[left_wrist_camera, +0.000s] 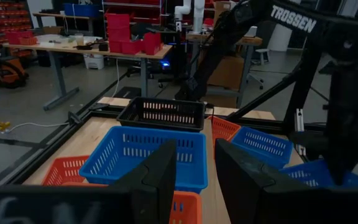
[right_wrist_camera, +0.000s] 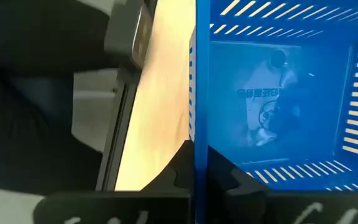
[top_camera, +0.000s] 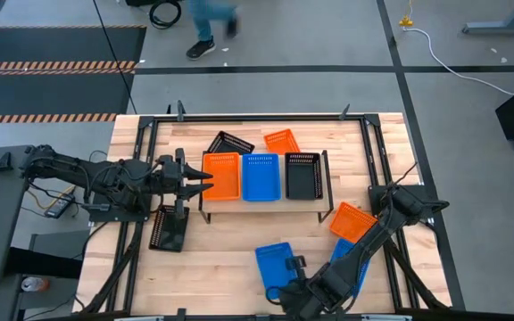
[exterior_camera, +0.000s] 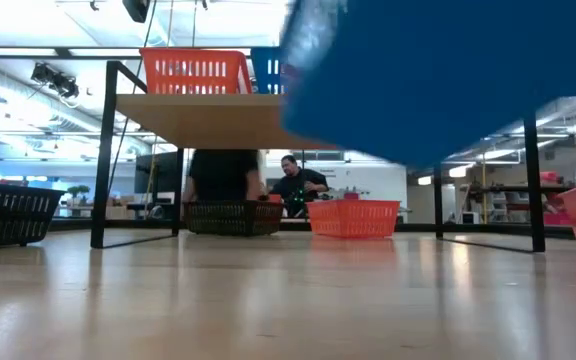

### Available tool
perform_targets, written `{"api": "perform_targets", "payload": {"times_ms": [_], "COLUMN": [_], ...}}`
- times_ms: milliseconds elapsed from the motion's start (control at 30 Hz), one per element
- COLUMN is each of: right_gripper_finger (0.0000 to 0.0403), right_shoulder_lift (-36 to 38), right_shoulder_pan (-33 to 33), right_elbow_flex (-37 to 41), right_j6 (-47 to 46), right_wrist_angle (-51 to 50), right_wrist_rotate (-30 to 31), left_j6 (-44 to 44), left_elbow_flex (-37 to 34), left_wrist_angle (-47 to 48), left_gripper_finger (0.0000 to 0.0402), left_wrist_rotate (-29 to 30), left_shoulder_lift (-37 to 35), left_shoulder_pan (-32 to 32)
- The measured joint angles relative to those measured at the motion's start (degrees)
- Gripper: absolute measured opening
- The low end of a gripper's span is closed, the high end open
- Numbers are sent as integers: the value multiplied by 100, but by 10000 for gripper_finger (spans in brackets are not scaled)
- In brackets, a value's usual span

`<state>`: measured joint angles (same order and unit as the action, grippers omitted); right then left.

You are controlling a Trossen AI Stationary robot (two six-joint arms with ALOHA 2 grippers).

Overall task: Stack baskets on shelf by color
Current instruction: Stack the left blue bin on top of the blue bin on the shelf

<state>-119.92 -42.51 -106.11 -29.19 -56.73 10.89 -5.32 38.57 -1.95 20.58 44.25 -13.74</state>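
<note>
I see three baskets [top_camera: 261, 176] side by side on the shelf [top_camera: 324, 183], with two more behind it on the surface [top_camera: 230, 245]. My left pincer [top_camera: 205, 181] sits at the shelf's left end. My right pincer [top_camera: 290, 266] clamps a basket's wall near the front edge.

A: What sort of place is shown?

B: A robotics lab or workshop: concrete floor [top_camera: 328, 53] with hazard-striped mats [top_camera: 52, 65], a workbench [left_wrist_camera: 89, 48] carrying red bins [left_wrist_camera: 129, 34], and, probably, a white robot arm [left_wrist_camera: 188, 12] behind, partly hidden.
</note>
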Motion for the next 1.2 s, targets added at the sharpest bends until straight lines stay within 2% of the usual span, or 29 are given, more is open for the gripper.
{"api": "perform_targets", "payload": {"times_ms": [400, 800, 1200], "right_gripper_finger": [9, 9, 9], "right_shoulder_lift": [0, 2, 37], "right_shoulder_pan": [471, 980, 2260], "right_elbow_flex": [-1342, -2807, -2891], "right_j6": [971, 1919, 2374], "right_wrist_angle": [-393, -1675, -2369], "right_wrist_rotate": [78, 1535, 1559], "left_j6": [2, -2, 0], "left_elbow_flex": [0, 0, 0], "left_wrist_angle": [4, 4, 13], "left_gripper_finger": [117, 117, 117], "left_wrist_rotate": [0, 0, 0], "left_shoulder_lift": [0, 0, 0], "left_shoulder_pan": [0, 0, 0]}}
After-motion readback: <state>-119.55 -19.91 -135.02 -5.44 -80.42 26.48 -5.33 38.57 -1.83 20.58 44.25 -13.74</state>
